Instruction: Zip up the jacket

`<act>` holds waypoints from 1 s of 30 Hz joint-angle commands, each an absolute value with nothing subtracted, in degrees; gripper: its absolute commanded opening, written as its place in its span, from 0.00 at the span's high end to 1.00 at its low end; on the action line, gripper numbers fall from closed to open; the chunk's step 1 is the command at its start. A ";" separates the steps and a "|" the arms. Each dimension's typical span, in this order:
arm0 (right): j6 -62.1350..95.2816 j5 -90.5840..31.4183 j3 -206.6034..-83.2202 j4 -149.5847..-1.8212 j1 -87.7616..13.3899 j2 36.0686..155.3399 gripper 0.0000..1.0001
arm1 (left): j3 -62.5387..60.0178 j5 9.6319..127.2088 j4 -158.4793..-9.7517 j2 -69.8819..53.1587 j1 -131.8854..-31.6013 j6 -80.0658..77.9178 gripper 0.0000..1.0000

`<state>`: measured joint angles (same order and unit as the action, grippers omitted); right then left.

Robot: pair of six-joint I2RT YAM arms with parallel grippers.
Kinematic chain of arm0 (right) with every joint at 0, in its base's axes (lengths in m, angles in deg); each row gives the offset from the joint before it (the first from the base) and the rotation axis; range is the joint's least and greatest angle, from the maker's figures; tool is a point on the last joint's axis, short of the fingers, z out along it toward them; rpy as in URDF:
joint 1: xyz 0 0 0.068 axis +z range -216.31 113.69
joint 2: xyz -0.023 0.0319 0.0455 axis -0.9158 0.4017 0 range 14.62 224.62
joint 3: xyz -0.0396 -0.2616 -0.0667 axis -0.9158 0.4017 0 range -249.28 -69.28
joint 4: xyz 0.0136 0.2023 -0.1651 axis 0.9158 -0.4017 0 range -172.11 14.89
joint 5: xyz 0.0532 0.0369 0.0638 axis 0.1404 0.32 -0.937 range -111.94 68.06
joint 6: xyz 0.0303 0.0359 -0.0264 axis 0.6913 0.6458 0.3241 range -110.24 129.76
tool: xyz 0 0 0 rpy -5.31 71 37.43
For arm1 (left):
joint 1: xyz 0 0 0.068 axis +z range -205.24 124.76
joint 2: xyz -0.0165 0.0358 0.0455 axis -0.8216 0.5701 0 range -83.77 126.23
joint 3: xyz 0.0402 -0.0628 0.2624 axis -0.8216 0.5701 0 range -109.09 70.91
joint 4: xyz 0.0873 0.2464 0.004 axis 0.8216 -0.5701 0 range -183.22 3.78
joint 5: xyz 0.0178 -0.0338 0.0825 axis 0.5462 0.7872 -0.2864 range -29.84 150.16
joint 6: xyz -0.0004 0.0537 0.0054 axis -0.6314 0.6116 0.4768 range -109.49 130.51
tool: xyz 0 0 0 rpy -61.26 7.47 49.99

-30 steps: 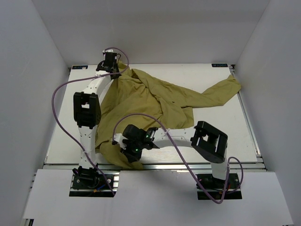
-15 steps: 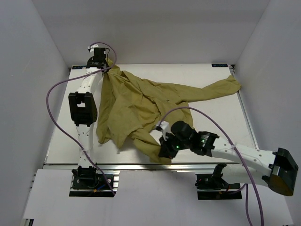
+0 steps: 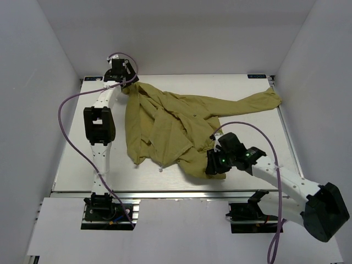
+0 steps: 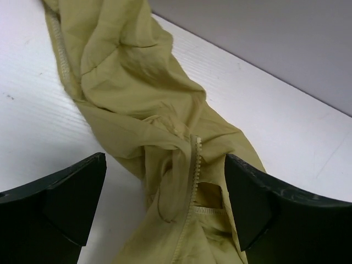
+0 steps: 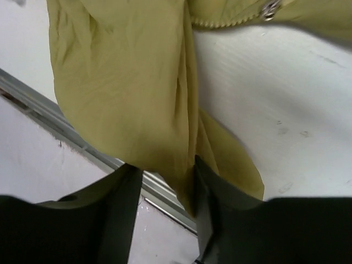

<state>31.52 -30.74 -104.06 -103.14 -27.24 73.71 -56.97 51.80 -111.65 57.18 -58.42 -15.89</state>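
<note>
Both jaws straddle jacket (image 3: 165, 126); left jaws wide.

A fold of the jacket (image 5: 126, 93) is seen between the jaws of the right gripper (image 5: 165, 179), over the white counter (image 5: 286, 110); a grip cannot be confirmed.
</note>
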 commanded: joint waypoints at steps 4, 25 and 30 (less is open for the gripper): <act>24.35 -38.72 -109.88 -104.46 -27.20 77.99 0.62 | -55.92 55.41 -111.79 49.92 -58.50 -13.40 0.02; 34.19 -40.93 -108.21 -91.02 -17.27 83.88 0.81 | 12.09 55.77 -133.24 -5.27 -67.63 -34.48 0.02; 34.19 -41.98 -109.18 -90.40 -17.27 85.46 0.77 | 21.32 55.94 -134.21 -11.60 -72.72 -35.72 0.02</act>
